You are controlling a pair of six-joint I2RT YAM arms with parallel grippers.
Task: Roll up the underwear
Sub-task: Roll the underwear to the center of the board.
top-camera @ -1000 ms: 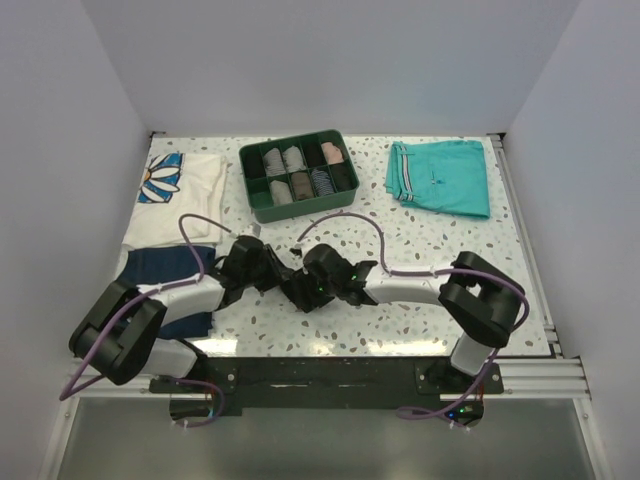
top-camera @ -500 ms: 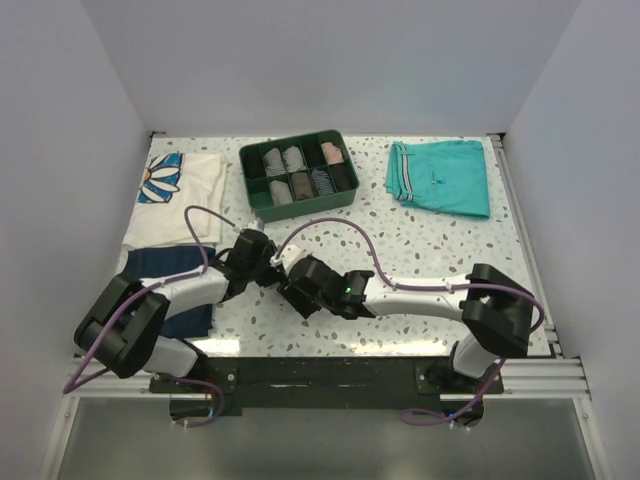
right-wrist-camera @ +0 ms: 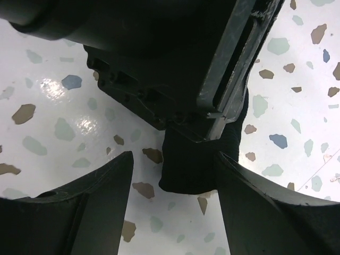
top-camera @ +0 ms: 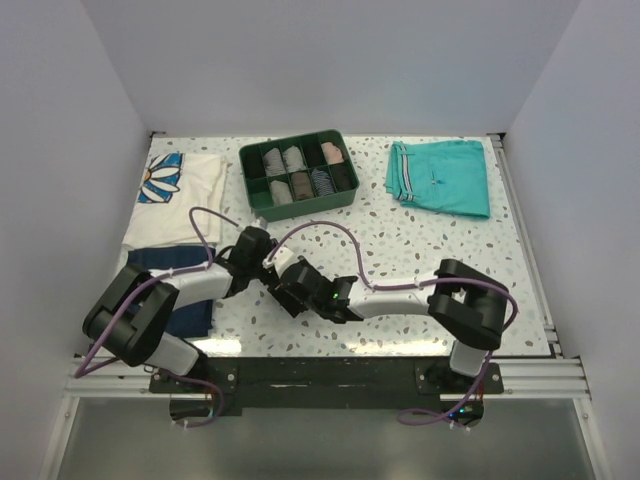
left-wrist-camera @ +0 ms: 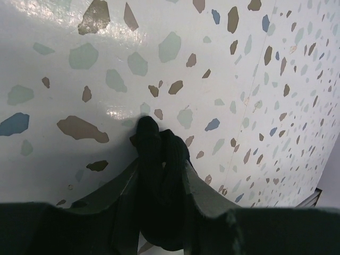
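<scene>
The left end effector pinches the underwear, a tight black roll, over the speckled table. The right end effector stands wide, its fingers straddling the same roll. Both meet at 6 o'clock from the green organizer tray.

Matt black cloth underwear on a glossy speckled table.
</scene>
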